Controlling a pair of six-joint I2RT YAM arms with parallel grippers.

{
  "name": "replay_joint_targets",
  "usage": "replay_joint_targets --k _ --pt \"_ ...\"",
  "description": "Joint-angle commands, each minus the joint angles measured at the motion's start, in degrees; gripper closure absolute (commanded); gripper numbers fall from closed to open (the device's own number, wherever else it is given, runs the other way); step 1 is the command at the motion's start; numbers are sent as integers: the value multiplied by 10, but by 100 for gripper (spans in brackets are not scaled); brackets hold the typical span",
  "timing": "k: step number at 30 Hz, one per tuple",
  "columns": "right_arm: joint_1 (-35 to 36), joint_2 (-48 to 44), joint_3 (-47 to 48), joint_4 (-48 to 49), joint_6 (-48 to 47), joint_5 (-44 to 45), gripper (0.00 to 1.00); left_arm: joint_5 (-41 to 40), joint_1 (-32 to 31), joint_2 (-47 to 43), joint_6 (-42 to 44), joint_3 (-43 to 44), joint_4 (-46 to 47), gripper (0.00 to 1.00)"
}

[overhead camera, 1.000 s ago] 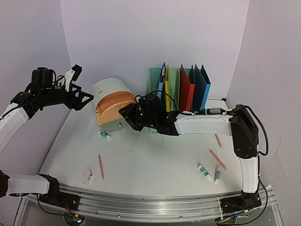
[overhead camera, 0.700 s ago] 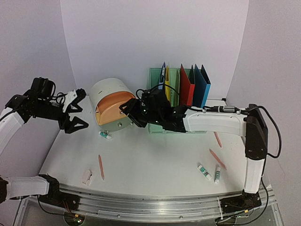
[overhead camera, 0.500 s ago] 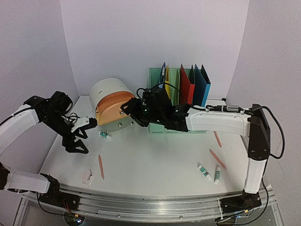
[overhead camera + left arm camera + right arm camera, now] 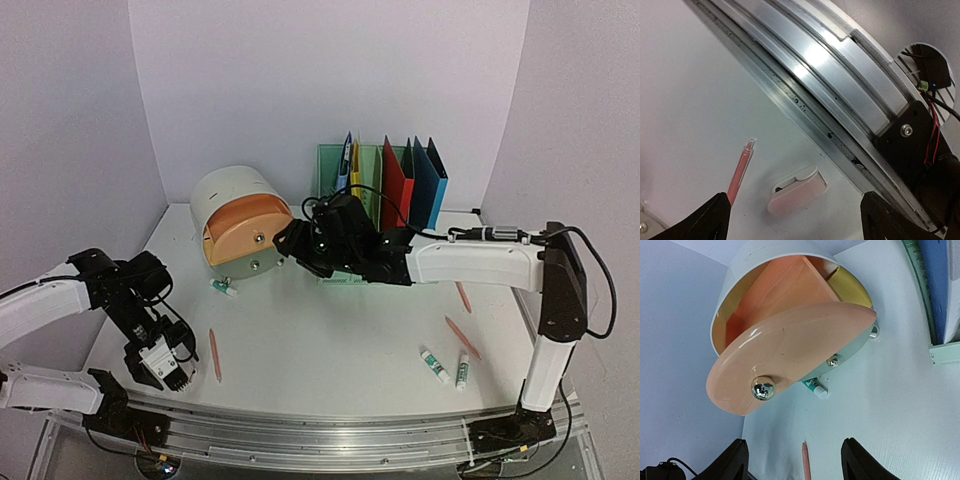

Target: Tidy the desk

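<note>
Worktop (image 4: 330,340) is spread beneath both arms. At 7 o'clock, the left gripper (image 4: 163,368) is held wide, empty, above a pale mini stapler. Toward 12 o'clock, the right gripper (image 4: 287,244) is parted, empty, before a drum organiser (image 4: 235,212).

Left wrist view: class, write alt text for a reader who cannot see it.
The left gripper, jaws open, hovers over a small white rounded object lying on the white desk. A slim pink pen lies beside it, and the silver metal rail runs diagonally past.
</note>
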Motion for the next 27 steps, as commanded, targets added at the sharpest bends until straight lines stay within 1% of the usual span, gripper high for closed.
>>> replay_joint_targets --k 1,3,6,10,16,20,23,27 --pt "2 -40 -21 2 -9 18 35 -21 -1 47 320 -16 9 9" --pt "3 -50 -34 2 -10 21 35 -44 0 70 360 -19 21 11" --pt "3 -67 -56 2 -9 33 34 -41 4 97 412 -25 27 11" --pt "2 -87 -84 2 -5 45 34 -66 13 114 448 -64 108 14" --pt "3 -104 -104 2 -2 56 34 -67 35 156 485 -78 172 18" --pt "2 -109 -109 2 -2 60 34 -50 42 169 498 -90 218 29" --pt "2 -113 -111 2 -1 63 34 -52 42 171 500 -96 221 36" --pt "2 -115 -111 2 -2 69 33 -51 42 163 491 -101 204 48"
